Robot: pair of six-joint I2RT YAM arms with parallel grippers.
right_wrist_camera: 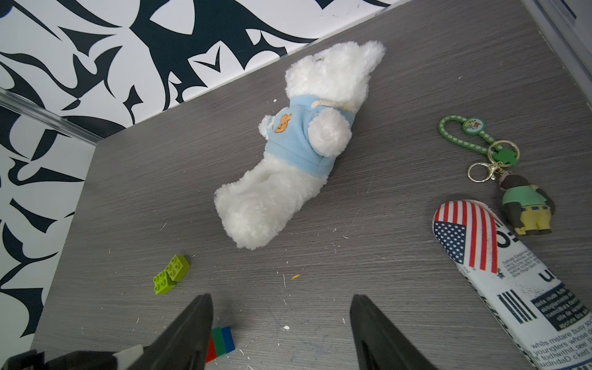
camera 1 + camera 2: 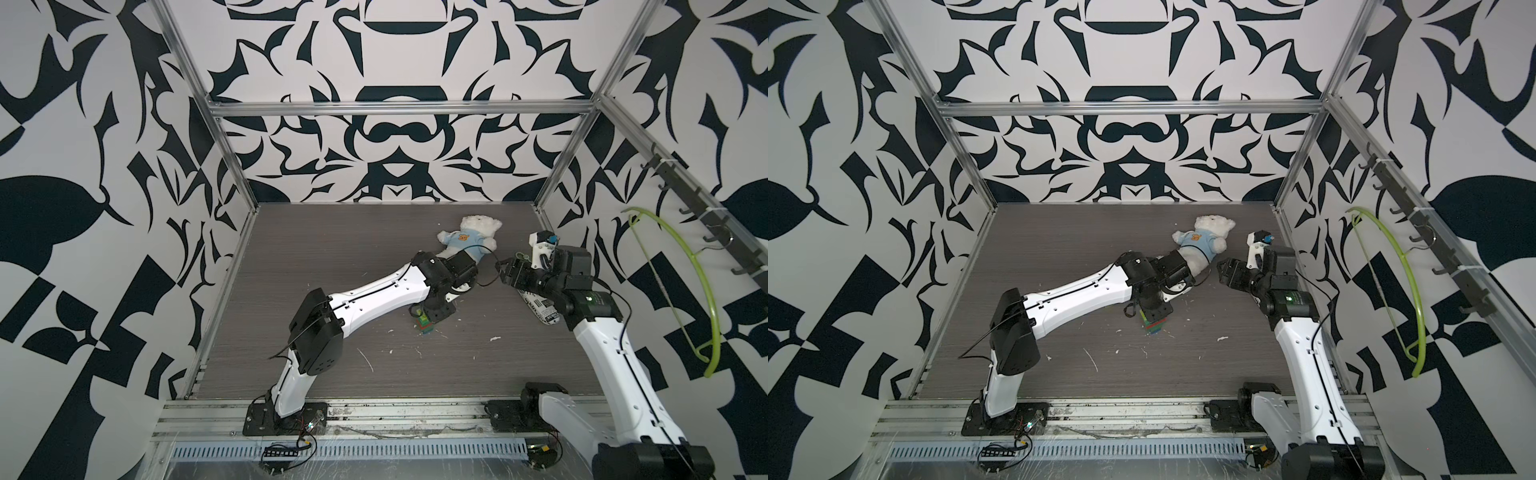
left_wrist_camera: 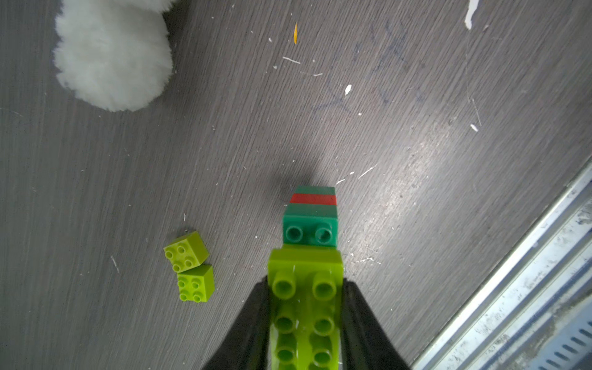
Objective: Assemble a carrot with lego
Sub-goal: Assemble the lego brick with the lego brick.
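The carrot (image 2: 424,325) (image 2: 1154,325) is an upright stack near the table's middle, blue end down. Looking down its length in the left wrist view, a dark green brick (image 3: 310,230) sits over a red band (image 3: 313,199). On top lies an oblong lime-green lego brick (image 3: 306,304). My left gripper (image 3: 306,320) (image 2: 429,316) is shut on that brick's long sides. Two loose square lime bricks (image 3: 190,267) (image 1: 171,274) lie side by side on the table nearby. My right gripper (image 1: 281,299) (image 2: 505,271) hovers open and empty to the right, the stack's red, green and blue layers (image 1: 222,341) beside its finger.
A white teddy bear (image 2: 469,239) (image 1: 298,150) in a blue shirt lies behind the arms. A flag-printed newspaper-pattern roll (image 1: 512,282) and a green keychain with a figurine (image 1: 525,205) lie at the right. A lime hanger (image 2: 685,282) hangs on the right wall. Metal rails border the table's front.
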